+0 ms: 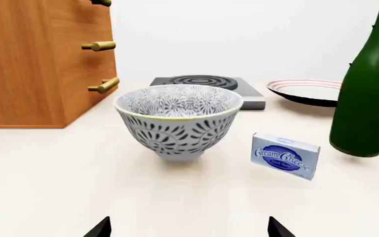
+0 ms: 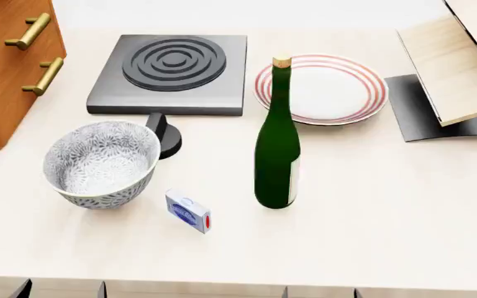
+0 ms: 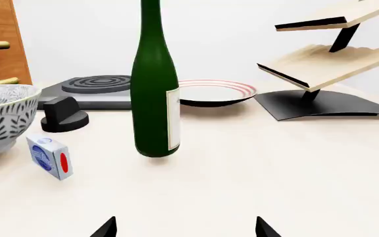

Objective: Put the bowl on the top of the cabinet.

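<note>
Head view, left to right: cabinet (image 2: 7,68), bowl (image 2: 102,162) upright on the table (image 2: 387,211) just beside it, box (image 2: 188,212), bottle (image 2: 277,143). Both grippers' jaws stand apart, empty. A careless reach might nudge the box or topple the bottle.

On the tabletop (image 2: 387,217), the bowl (image 2: 100,162) stands near the left edge, before the cabinet (image 2: 2,68); the cream cheese box (image 2: 188,212) lies beside it, the bottle (image 2: 277,149) farther right, stove (image 2: 171,73) and plate (image 2: 322,88) behind.

Bright, even, diffuse light; all 3 renders sharp, without blur or glare; faint soft shadows under objects on the counter (image 2: 371,211).
</note>
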You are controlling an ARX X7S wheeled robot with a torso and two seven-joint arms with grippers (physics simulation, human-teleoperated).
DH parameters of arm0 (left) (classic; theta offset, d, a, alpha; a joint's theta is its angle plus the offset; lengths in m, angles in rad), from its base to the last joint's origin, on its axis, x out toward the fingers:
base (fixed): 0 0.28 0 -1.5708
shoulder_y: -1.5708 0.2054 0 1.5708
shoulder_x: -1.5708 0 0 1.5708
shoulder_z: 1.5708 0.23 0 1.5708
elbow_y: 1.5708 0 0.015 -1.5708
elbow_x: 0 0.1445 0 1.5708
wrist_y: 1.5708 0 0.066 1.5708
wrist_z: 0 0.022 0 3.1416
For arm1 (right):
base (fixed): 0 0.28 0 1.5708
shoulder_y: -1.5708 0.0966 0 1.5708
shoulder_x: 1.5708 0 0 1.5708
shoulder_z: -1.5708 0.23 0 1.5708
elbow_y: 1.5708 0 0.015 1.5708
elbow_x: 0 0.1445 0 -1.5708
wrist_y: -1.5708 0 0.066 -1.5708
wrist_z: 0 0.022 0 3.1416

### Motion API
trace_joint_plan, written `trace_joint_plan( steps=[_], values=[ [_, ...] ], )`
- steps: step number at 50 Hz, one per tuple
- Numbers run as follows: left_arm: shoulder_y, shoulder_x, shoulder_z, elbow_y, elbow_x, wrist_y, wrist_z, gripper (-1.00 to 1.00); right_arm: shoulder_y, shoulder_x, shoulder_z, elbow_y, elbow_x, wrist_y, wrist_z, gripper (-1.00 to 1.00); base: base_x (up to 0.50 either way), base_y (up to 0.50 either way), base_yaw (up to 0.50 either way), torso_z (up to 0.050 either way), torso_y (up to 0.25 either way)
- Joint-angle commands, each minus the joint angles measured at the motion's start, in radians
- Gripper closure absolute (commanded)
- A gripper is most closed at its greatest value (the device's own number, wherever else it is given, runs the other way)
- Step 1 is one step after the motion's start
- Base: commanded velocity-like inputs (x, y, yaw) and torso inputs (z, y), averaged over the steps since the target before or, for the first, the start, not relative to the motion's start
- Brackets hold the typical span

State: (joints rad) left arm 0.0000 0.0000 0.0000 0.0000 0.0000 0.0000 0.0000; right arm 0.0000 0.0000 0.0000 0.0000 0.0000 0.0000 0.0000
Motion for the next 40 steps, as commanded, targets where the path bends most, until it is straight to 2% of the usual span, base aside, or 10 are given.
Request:
trace_joint_plan(
  steps=[1,11,18,26,33,40],
  values=[
    [-0.003,-0.01,0.011,-0.01,-0.011,0.008,-0.011,-1.0,0.007,0.063,-0.078,0.016,0.064,-0.015,0.077,-1.0,0.0,0.0,0.0,0.0,0.0],
    [0.001,-0.044,0.048,0.061,-0.041,-0.037,-0.056,-1.0,0.002,0.087,-0.089,-0.054,0.07,0.047,0.097,-1.0,0.0,0.0,0.0,0.0,0.0],
    [-0.003,-0.059,0.058,0.205,-0.058,-0.119,-0.079,-1.0,-0.004,0.134,-0.085,-0.31,0.071,0.186,0.108,-1.0,0.0,0.0,0.0,0.0,0.0],
    [-0.02,-0.079,0.067,0.342,-0.062,-0.211,-0.106,-1.0,0.03,0.159,-0.084,-0.475,0.077,0.303,0.12,-1.0,0.0,0.0,0.0,0.0,0.0],
    [-0.05,-0.09,0.074,0.426,-0.064,-0.282,-0.126,-1.0,0.086,0.177,-0.081,-0.574,0.081,0.397,0.128,-1.0,0.0,0.0,0.0,0.0,0.0],
    [-0.079,-0.1,0.081,0.491,-0.074,-0.34,-0.141,-1.0,0.107,0.181,-0.077,-0.584,0.091,0.416,0.134,-1.0,0.0,0.0,0.0,0.0,0.0]
  ],
)
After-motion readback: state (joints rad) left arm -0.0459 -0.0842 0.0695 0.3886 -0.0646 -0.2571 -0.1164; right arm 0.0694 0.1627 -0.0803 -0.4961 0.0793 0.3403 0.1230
